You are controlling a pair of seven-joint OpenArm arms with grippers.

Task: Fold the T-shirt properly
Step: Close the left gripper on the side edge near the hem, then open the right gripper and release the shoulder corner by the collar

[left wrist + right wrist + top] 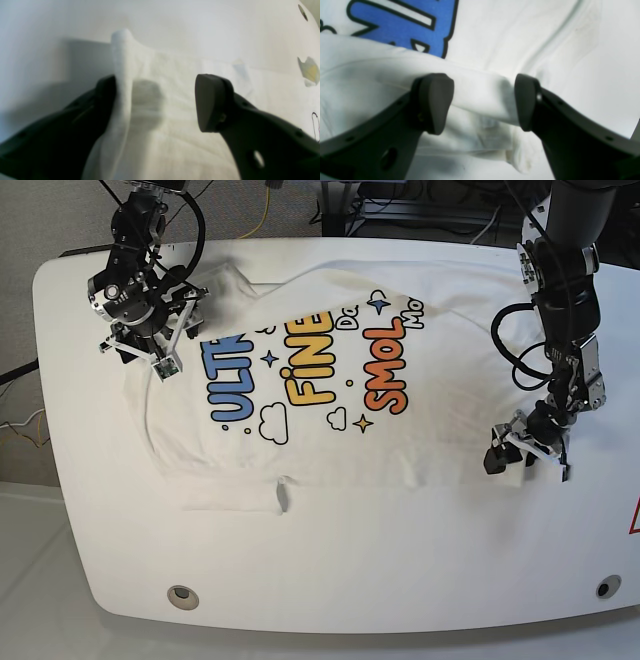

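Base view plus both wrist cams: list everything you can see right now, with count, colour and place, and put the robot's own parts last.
T-shirt: one, white with blue, yellow and orange print, spread print-up across the table, one edge folded over near the right claw.
Table: one, white, rounded corners, under the shirt.
Table holes: two, dark, near the front corners.
Cables: several, dark and yellow, off the table's back and side edges.
Right claw: one, black, open, straddling a folded ridge of shirt by the blue lettering.
Left claw: one, black, open, a raised fold of shirt edge lying against one finger.
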